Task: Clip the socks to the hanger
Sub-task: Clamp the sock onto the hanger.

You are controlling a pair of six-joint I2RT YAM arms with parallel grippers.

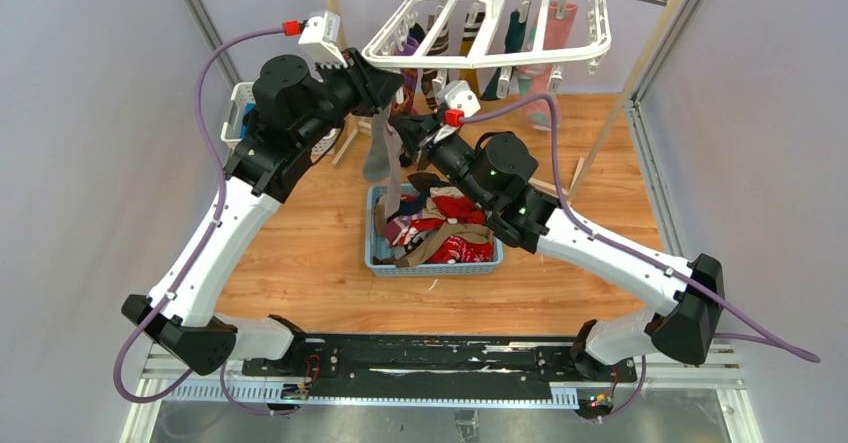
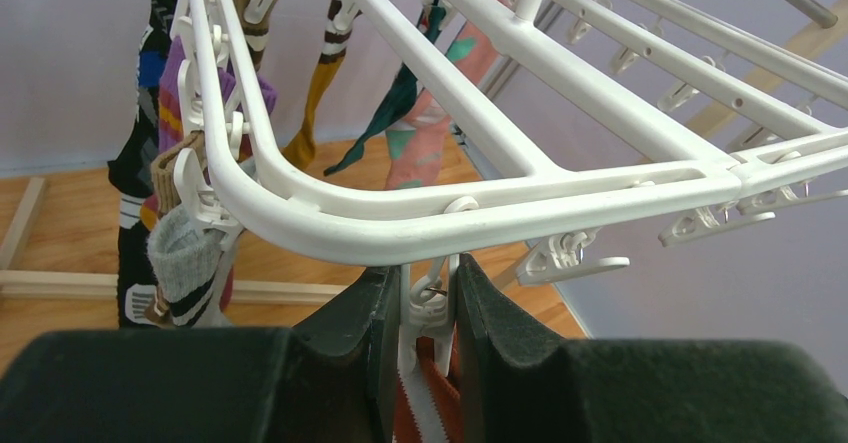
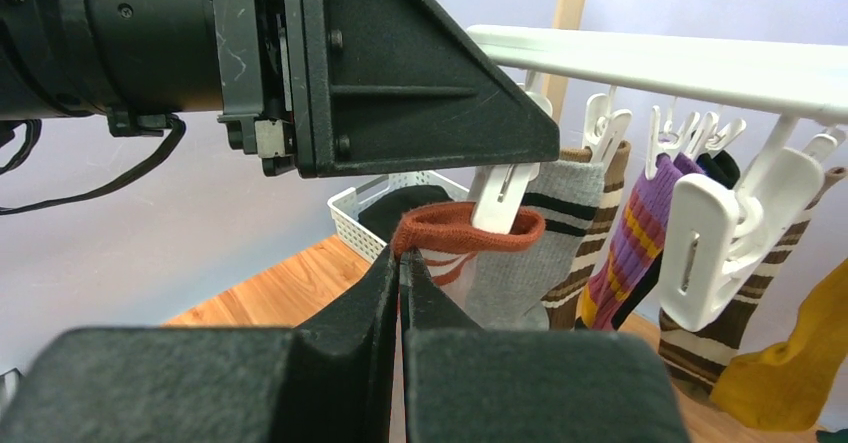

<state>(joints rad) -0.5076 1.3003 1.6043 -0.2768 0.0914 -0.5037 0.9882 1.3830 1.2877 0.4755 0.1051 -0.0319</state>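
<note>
Squeezing one clip (image 2: 428, 308) of the hanger (image 2: 400, 228) between my left jaws, right jaws shut on the rust-cuffed sock (image 3: 465, 225), its cuff at that clip's mouth, mid-frame.

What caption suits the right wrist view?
Right tool holds a rust-cuffed sock up to a hanger clip squeezed by the left tool.

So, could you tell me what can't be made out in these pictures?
Top view: the clip pinched by the left gripper, hidden beneath it and the hanger.
Left wrist view: the striped sock's length, cut off by the bottom edge.
Right wrist view: the clip's top, behind the left gripper.
</note>
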